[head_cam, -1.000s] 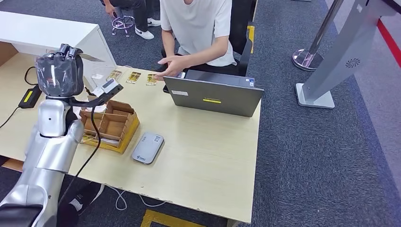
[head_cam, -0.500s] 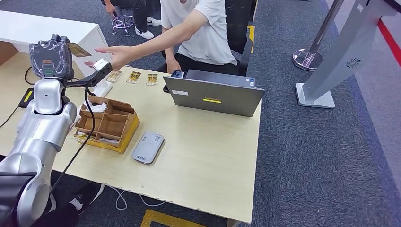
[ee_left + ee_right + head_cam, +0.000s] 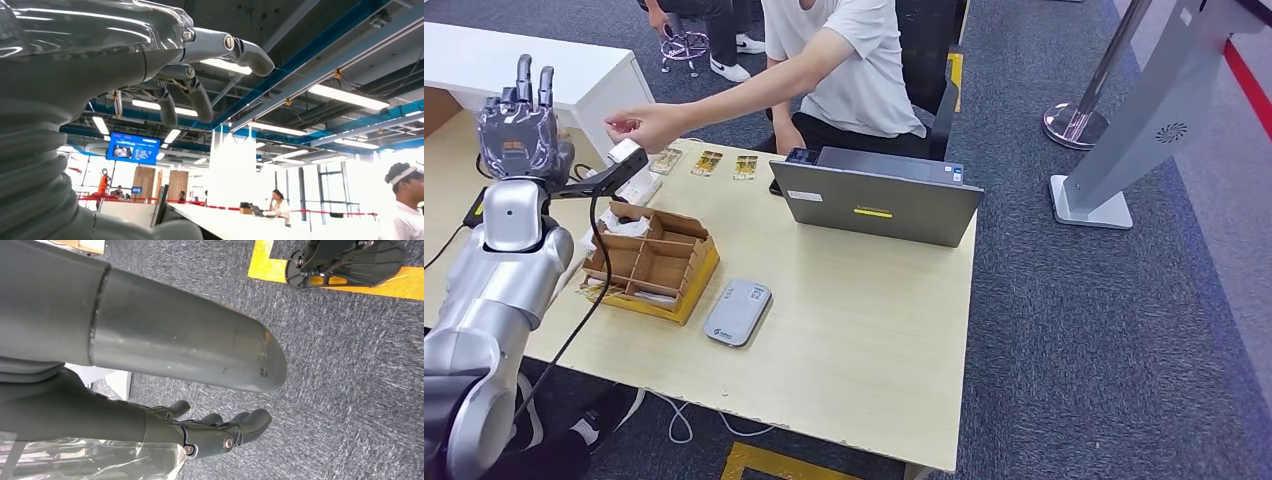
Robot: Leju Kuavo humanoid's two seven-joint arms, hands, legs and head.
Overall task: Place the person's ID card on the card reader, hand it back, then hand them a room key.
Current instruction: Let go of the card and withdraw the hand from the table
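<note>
My left hand (image 3: 519, 125) is raised over the table's far left corner, fingers pointing up and apart, with nothing in it. In the left wrist view the left hand (image 3: 165, 65) is also empty, its fingers (image 3: 200, 100) loosely extended against a ceiling. A person's hand (image 3: 639, 125) is closed just right of my left hand; I cannot make out the ID card in it. The grey card reader (image 3: 737, 312) lies flat near the table's middle. Three room key cards (image 3: 707, 162) lie in a row at the far edge. My right hand (image 3: 210, 435) hangs empty above the carpet.
A cardboard organiser box (image 3: 654, 265) sits between my left arm and the reader. An open laptop (image 3: 874, 200) stands at the far right of the table (image 3: 864, 340). The person sits behind it. A black cable runs from my left wrist down across the box.
My left hand moved with the card pinched in it. The person reached across to it. The card is gone from my hand, whose fingers now point up and apart.
</note>
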